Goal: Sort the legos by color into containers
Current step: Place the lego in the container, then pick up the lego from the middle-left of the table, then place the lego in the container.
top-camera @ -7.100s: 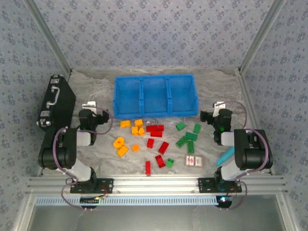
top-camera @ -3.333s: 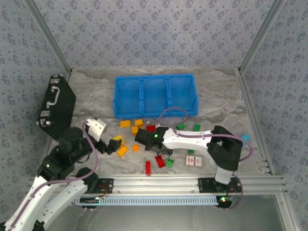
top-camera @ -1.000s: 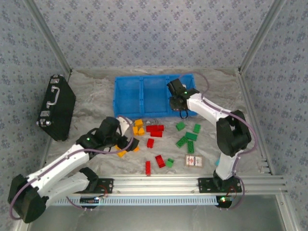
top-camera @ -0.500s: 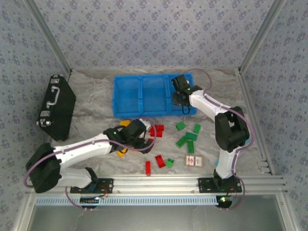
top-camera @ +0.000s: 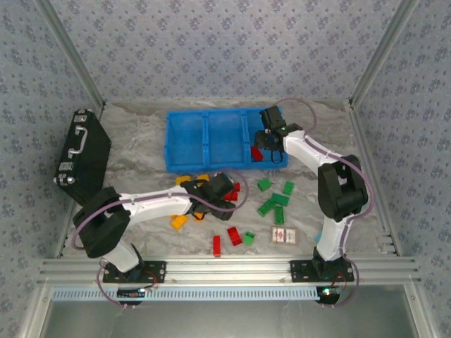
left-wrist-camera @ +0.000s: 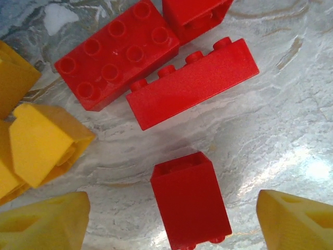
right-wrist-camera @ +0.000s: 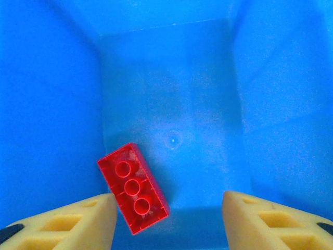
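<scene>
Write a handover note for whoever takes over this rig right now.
Left gripper: open, straddling a loose red brick on the table, not gripping it.
Right gripper: open above the blue bin's right compartment.
Done: a single red brick lies there, underside up.
Left to do: other red bricks, orange bricks and green bricks on the table need sorting.

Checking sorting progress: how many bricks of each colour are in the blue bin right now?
Red brick: 1
Green: 0
Orange: 0
Total: 1, lying in the right compartment of the bin, below the open right pincer.
</scene>
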Controlling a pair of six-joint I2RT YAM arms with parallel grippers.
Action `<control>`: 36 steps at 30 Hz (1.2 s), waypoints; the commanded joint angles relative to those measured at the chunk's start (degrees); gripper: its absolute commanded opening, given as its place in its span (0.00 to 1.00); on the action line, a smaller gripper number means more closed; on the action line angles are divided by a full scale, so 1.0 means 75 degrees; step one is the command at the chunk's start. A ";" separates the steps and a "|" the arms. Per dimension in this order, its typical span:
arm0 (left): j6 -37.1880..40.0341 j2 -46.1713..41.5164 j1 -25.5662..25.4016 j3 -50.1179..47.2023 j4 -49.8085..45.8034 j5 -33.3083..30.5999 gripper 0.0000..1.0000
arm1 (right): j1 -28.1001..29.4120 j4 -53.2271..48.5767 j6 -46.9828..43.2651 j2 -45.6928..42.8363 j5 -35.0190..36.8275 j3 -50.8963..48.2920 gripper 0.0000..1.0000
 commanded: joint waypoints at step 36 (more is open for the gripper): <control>0.0967 0.2048 0.1019 0.5360 -0.0767 0.0341 0.25 | 0.0172 -0.1822 0.2013 -0.7086 -0.0709 -0.5617 0.59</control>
